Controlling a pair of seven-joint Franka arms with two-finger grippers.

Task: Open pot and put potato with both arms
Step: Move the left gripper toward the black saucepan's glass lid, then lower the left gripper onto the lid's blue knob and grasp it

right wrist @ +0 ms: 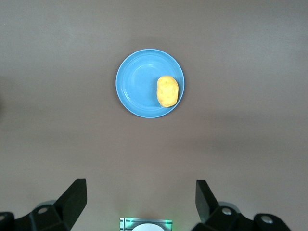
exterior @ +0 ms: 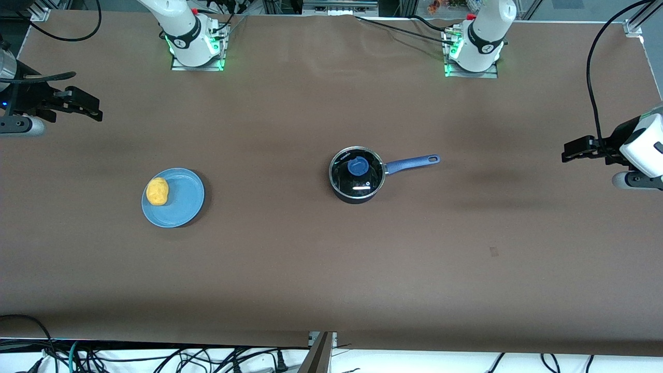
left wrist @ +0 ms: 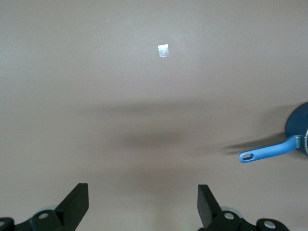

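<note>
The table [exterior: 311, 269] is carrying everything, with both arms waiting high at its ends. The pot [exterior: 357, 174] is sitting mid-table with its glass lid [exterior: 357, 168] still on, its handle [exterior: 412, 163] pointing toward the left arm's end. The plate [exterior: 181, 204] is lying toward the right arm's end, holding the potato [exterior: 157, 191] at its edge.

The left end effector [left wrist: 143, 204] is hanging released over bare table, well apart from the pot. The right end effector [right wrist: 140, 204] is likewise hanging spread, well apart from the potato.

Likely risks: the small knob [exterior: 358, 166] slipping from the fingers, or the potato rolling off the plate during a grasp.
</note>
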